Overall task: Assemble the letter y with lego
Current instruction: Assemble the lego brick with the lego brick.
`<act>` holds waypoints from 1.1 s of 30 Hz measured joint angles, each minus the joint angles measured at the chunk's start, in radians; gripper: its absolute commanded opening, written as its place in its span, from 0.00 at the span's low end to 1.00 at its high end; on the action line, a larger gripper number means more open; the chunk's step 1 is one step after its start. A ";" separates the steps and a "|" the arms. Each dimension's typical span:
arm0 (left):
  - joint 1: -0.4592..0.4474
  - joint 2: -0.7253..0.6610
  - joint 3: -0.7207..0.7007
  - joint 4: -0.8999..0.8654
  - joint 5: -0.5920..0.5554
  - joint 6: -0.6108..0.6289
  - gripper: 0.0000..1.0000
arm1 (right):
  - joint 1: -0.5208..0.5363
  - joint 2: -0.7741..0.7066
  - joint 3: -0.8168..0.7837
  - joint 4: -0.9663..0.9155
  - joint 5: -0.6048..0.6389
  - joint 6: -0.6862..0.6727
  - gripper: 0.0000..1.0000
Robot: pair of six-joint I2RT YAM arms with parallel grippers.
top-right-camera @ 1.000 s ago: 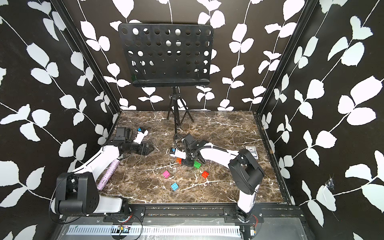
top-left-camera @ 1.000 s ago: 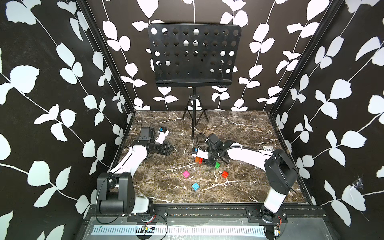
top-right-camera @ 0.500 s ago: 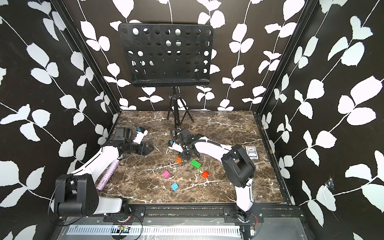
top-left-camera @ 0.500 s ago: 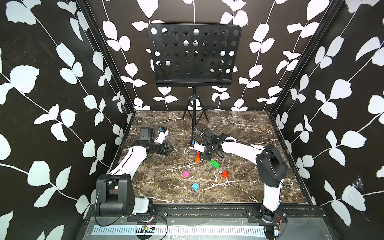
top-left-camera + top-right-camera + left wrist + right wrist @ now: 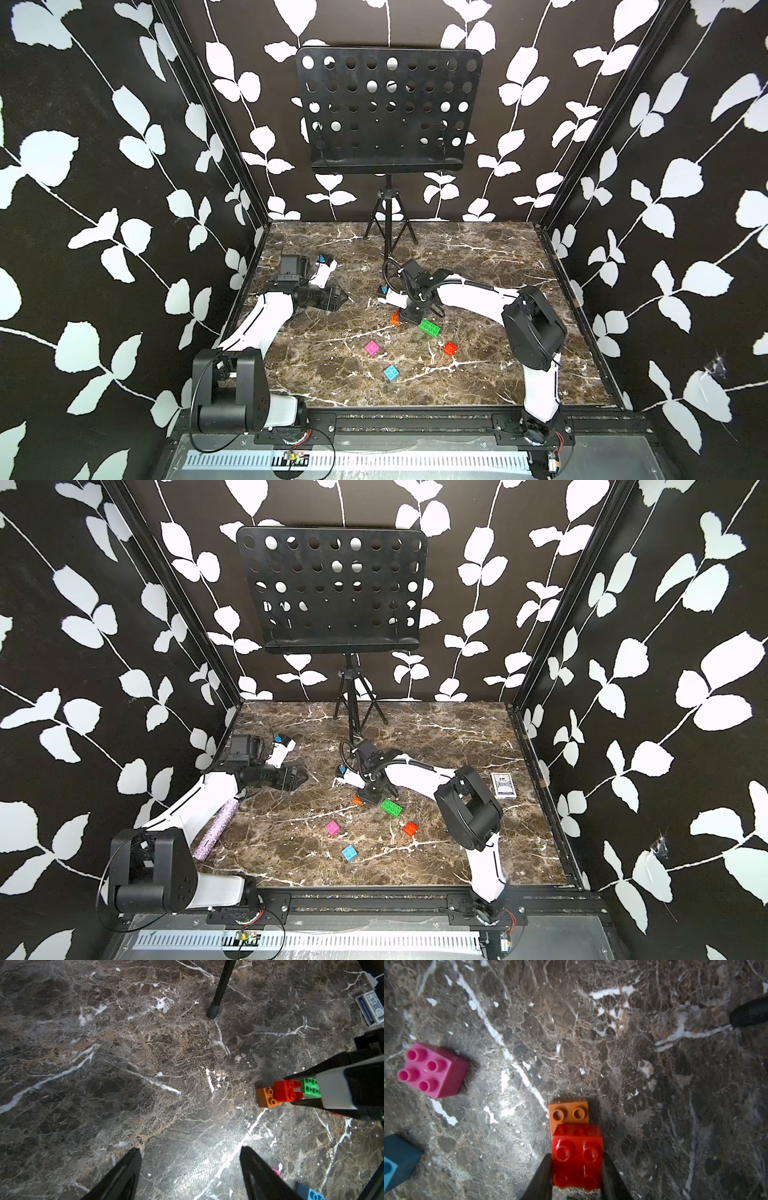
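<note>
My right gripper (image 5: 576, 1156) is shut on an orange-red lego brick (image 5: 577, 1155), studs up, overlapping the near half of a brown-orange brick (image 5: 568, 1112) on the marble floor. The left wrist view shows that red brick (image 5: 286, 1091) between the black fingers, above the orange one (image 5: 267, 1097), with the green brick (image 5: 310, 1089) just behind. In both top views the green brick (image 5: 430, 328), a pink (image 5: 372, 348), a light blue (image 5: 391, 372) and a second red brick (image 5: 450, 348) lie apart on the floor. My left gripper (image 5: 191, 1150) hangs open and empty, far left of them (image 5: 343, 297).
A black music stand (image 5: 386, 112) stands at the back on a tripod; one leg's foot (image 5: 213, 1012) rests on the floor beyond the bricks. A blue-patterned card box (image 5: 503, 785) lies at the right. A purple glitter roll (image 5: 217, 831) lies under the left arm.
The right gripper, with the red brick in it, has shifted left off the green brick and come down over the brown-orange one. The left arm has stayed still.
</note>
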 measured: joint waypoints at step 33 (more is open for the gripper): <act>0.005 -0.006 -0.001 0.002 0.000 0.000 0.77 | 0.030 0.053 0.101 -0.147 0.070 -0.029 0.00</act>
